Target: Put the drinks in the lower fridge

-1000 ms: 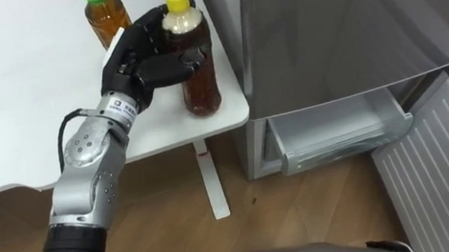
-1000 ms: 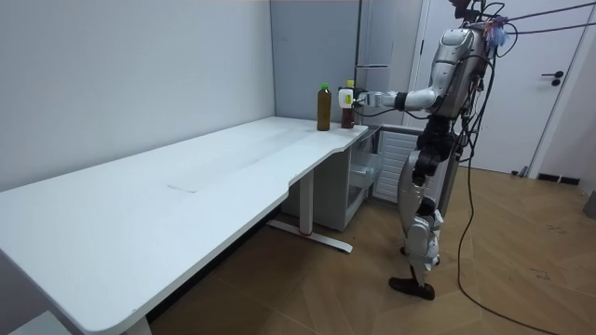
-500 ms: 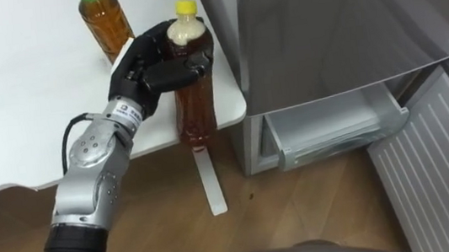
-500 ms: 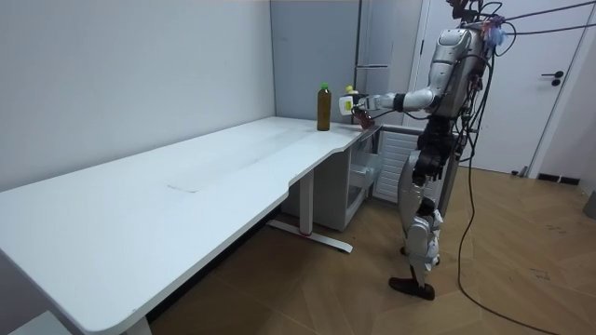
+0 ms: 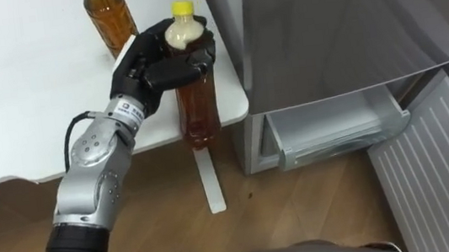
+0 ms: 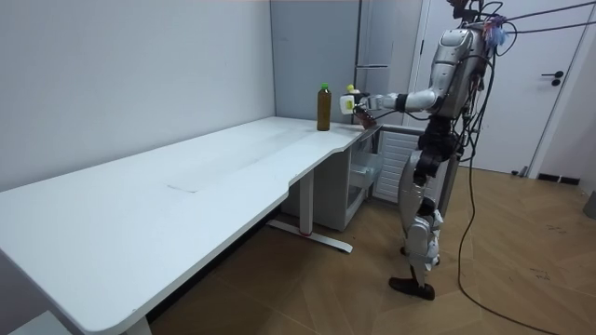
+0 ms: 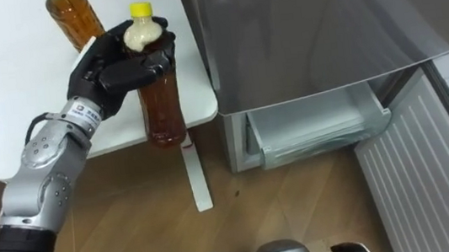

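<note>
Left eye view: left hand [image 5: 150, 65] grips the lifted yellow-capped bottle [image 5: 197, 108]; green-capped bottle [image 5: 108, 22] stands on the table [image 5: 19, 107], neither yet in the open fridge drawer [image 5: 335, 130].

Long white desk [image 6: 214, 177] along pale wall [image 6: 121, 74]. Desk leg [image 5: 208, 183] on wood floor [image 6: 521, 279]. White door [image 6: 559, 112] at room's far side.

Amber yellow-capped bottle [image 5: 197, 108], amber green-capped bottle [image 5: 110, 22], black left hand [image 5: 152, 65], white table [image 5: 18, 99], grey fridge [image 5: 340, 19], brown wood floor [image 5: 302, 210].

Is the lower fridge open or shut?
Open: the lower fridge door stands swung aside at the right, and the drawer inside shows.
</note>
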Tool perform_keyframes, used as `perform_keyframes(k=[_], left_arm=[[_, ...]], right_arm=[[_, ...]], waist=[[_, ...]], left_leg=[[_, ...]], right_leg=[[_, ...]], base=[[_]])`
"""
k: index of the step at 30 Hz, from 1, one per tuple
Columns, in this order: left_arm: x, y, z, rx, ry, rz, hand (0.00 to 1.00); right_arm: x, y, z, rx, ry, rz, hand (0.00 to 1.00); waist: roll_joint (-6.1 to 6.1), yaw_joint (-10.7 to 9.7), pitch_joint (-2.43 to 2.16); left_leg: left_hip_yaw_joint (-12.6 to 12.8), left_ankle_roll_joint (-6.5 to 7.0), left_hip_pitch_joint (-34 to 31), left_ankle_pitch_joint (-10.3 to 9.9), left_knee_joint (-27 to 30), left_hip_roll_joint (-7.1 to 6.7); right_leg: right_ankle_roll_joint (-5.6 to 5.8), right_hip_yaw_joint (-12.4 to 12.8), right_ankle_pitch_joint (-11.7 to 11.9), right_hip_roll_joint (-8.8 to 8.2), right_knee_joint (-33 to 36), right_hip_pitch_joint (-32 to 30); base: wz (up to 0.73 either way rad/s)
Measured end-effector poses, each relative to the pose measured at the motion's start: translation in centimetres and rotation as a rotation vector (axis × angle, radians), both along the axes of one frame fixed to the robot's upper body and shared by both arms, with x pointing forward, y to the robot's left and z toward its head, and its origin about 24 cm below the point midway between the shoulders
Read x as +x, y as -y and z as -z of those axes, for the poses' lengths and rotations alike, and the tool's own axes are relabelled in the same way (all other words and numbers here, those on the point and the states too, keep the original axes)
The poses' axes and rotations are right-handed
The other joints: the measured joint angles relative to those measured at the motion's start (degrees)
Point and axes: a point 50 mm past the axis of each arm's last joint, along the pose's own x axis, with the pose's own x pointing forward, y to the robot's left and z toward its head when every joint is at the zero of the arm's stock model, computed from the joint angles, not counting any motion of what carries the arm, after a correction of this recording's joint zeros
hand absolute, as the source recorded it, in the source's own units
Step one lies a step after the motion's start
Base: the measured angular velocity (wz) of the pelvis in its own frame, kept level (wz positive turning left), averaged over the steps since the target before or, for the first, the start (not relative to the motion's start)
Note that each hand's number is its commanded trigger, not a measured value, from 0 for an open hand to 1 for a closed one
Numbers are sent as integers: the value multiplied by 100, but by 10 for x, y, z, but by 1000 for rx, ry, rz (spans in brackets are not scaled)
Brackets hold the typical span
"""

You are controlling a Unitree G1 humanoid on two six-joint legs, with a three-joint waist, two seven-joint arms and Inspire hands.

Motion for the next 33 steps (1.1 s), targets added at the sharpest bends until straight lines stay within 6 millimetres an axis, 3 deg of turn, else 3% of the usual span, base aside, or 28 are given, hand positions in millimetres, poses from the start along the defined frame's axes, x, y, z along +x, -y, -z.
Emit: perform_keyframes(k=[6, 10, 17, 24, 33], left_arm=[[0, 11, -23, -37, 105, 34, 100], [-4, 26, -21, -42, 98, 98, 100], [-8, 32, -19, -117, 79, 130, 100], [-12, 36, -18, -224, 71, 167, 100], [-34, 35, 14, -241, -59, 185, 100]], right_arm=[[11, 2, -2, -17, 42, 17, 0], [29, 0, -6, -18, 121, -24, 0], [49, -7, -11, 16, 218, -40, 0], [79, -60, -17, 241, 376, -59, 0], [108, -82, -36, 426, 470, -131, 0]], waist=[[-8, 104, -18], [-1, 286, -22], [9, 503, -37], [-66, 600, -67], [-106, 600, -37]], left_leg=[[0, 0, -43, 0, -5, 0], [-22, 0, -35, 0, -5, -1], [-23, -1, -15, 2, 4, 6], [-90, -2, -15, 1, 76, 9], [-134, 0, -114, -2, 197, 1]], right_leg=[[-6, -12, 5, 0, 29, -43], [-9, -92, 7, -9, 17, 16], [-13, -122, 9, -10, 33, -12], [-17, -303, 12, -35, -1, 61], [-10, -386, 14, -54, 26, 41]], base=[[0], [4], [-1], [7], [2]])
